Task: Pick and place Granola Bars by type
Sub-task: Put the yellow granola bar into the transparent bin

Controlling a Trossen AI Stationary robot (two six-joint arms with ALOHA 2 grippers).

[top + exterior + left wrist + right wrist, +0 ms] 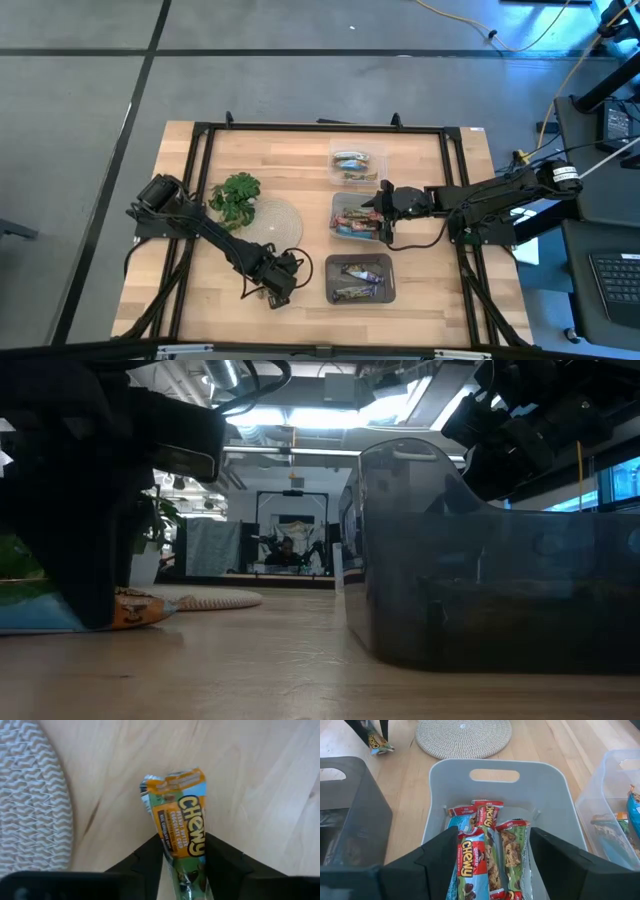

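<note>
Gripping granola bar (182, 840), left pincer (184, 865), bar's lower end hidden

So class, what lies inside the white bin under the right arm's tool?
Inside the white bin lie several Chewy granola bars with red, blue and green wrappers, overlapping. The right tool, fingers open, hangs above and hides their near ends; anything beneath the pile cannot be seen.

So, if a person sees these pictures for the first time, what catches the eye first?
Probably the left gripper at the table's front, its fingers closing around an orange-and-green Chewy bar beside the round woven mat. Next, the right gripper stands open above the middle bin, which holds several red-and-green bars.
</note>
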